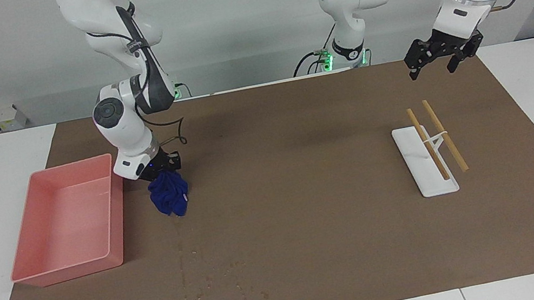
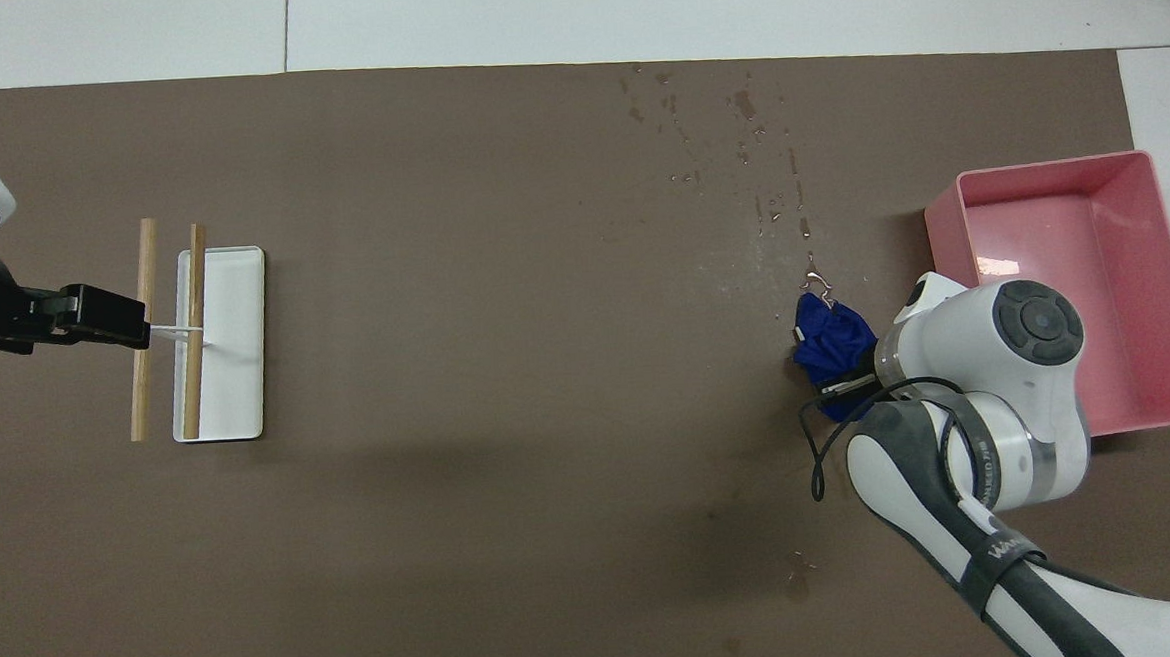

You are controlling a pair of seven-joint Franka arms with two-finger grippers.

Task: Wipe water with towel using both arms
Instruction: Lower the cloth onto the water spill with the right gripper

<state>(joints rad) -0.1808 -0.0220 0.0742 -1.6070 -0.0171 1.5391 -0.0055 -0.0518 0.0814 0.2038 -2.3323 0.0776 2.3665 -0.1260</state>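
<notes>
Water [image 1: 225,289], a scatter of dark damp specks and thin streaks on the brown mat [image 1: 314,229], looks mostly unwiped to me, so I judge nearly all the wiping is left. My right gripper [image 1: 164,167] is closed on the bunched royal-blue soft towel [image 1: 170,195], which hangs to the mat beside the pink plastic tray [image 1: 24,267], nearer the robots than most specks. My left gripper [image 1: 439,59] waits with fingers spread, holding nothing, over the mat at its own end.

Even, bright overhead lighting; both views sharp

Soft shadows are lying on the brown mat [image 1: 307,192] beneath the arms, a small glare patch is showing inside the pink tray [image 2: 982,266], the water [image 2: 744,105] is glinting faintly, and green indicator lights are glowing at the arm bases
</notes>
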